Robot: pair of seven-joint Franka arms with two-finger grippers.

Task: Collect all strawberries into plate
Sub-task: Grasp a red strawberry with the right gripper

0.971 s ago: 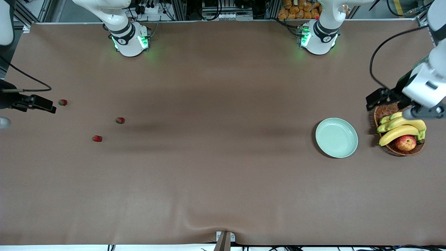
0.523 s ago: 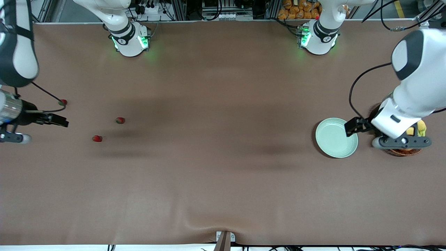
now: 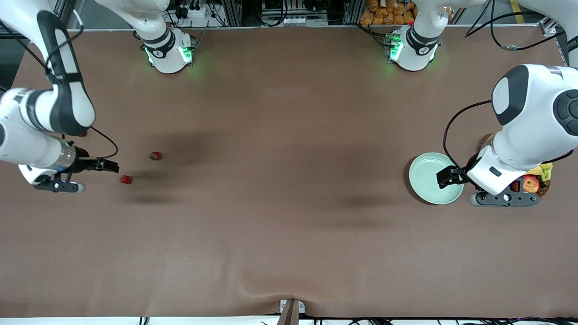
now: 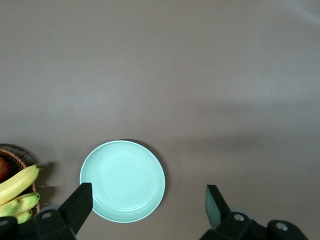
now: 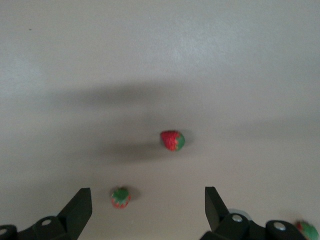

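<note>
Three strawberries [image 3: 156,156] lie loose on the tabletop toward the right arm's end, at mid-height of the front view. One [image 3: 126,179] sits lower in the frame, and another shows only at the edge of the right wrist view [image 5: 306,231]. None is in the plate [image 3: 413,178] yet, which stands empty toward the left arm's end. Within the last second your right claw [image 3: 113,166] has swung in from the tabletop's edge. It now hangs wide open just beside the lower berry, so a first pick looks imminent. Your left claw [image 3: 445,177], also open and empty, has left the basket [image 3: 544,192] and now hovers over the plate.
</note>
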